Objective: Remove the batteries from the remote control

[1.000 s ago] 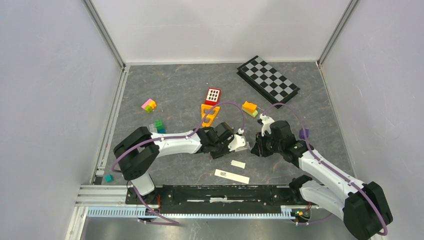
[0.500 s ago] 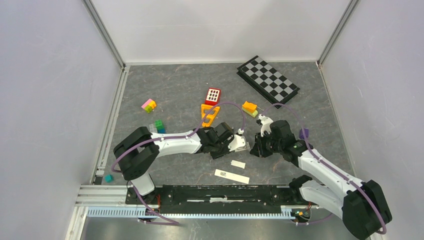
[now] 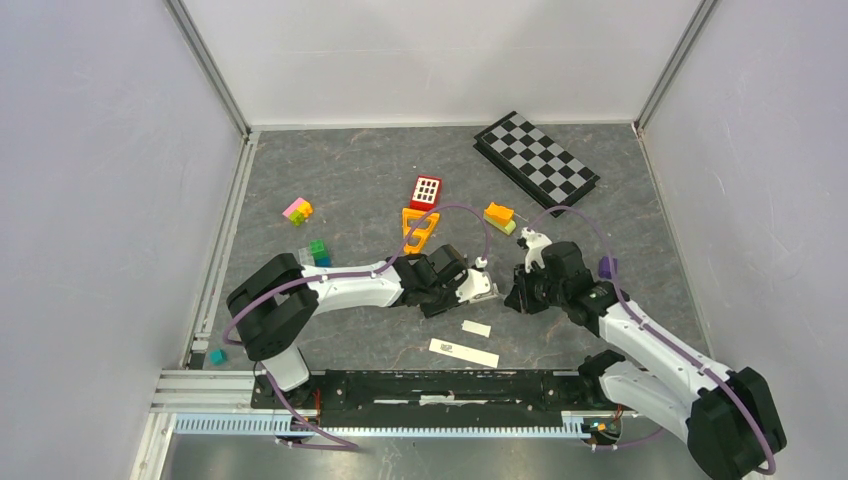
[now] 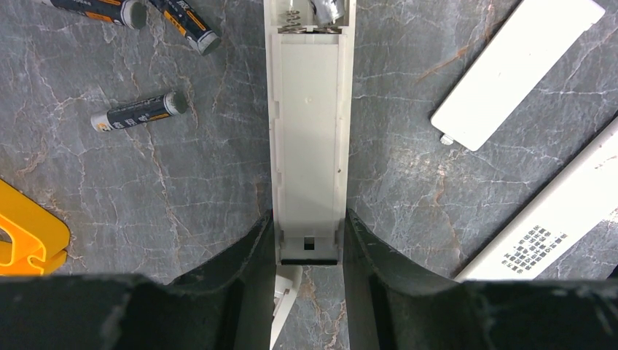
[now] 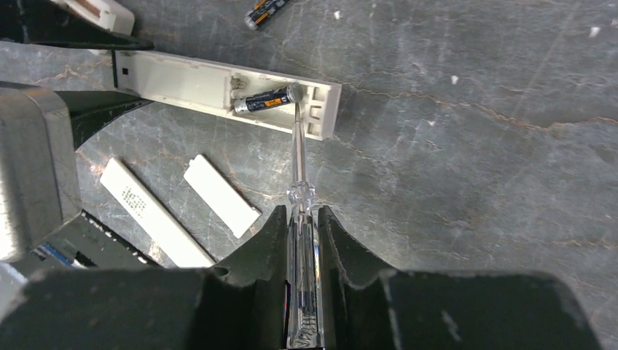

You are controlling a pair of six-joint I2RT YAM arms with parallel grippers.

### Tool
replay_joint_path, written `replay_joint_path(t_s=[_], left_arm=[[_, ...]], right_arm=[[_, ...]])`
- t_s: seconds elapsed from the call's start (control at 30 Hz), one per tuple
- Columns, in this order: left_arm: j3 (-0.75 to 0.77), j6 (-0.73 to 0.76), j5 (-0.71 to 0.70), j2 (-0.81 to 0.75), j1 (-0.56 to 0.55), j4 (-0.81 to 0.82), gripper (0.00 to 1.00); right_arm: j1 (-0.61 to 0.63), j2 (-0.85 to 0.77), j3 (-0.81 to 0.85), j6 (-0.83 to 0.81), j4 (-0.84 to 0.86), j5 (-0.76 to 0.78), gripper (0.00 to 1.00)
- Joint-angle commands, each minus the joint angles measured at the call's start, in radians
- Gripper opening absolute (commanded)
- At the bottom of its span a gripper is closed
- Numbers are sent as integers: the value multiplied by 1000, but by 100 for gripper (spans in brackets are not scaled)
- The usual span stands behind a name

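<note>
My left gripper [image 4: 309, 219] is shut on the near end of a white remote control [image 4: 309, 146], back side up, compartment uncovered. One dark battery [image 5: 264, 100] lies in the compartment at the remote's [image 5: 197, 84] far end. My right gripper [image 5: 301, 215] is shut on a clear-handled screwdriver [image 5: 299, 168], whose metal tip touches that battery's end. Three loose batteries [image 4: 138, 113] [image 4: 191, 29] [image 4: 98, 9] lie on the table left of the remote. In the top view the two grippers [image 3: 478, 290] [image 3: 515, 295] meet at the table's middle.
A white battery cover [image 4: 517, 69] and a second white remote [image 4: 554, 226] lie right of the held one. Toy blocks [image 3: 425, 191] [image 3: 418, 228] [image 3: 499, 217] sit behind the grippers, more blocks [image 3: 297, 210] at left. A chessboard [image 3: 535, 158] lies at back right.
The right arm has shifted very slightly near the remote's end. Both grips and the left arm look the same.
</note>
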Motion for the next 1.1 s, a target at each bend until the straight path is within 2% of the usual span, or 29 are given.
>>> replay_joint_path(t_s=[0.0,0.07,0.23,0.73,1.07], left_arm=[[9,15,6,-18,-8,-31,2],[10,15,6,-19,-8,-31,2],[12,15,6,-19,-8,-31,2],[20,11,5,-13,-9,-36,2],[29,11,5,-7,-8,-48,2]], right_arm=[[-1,50,24,-62,12,-161,8],[3,60,21,-87,11,-214,8],[3,42,21,-68,13,-137,8],[5,69,34,-79,25,-205,4],[4,34,32,-64,21,-45,4]])
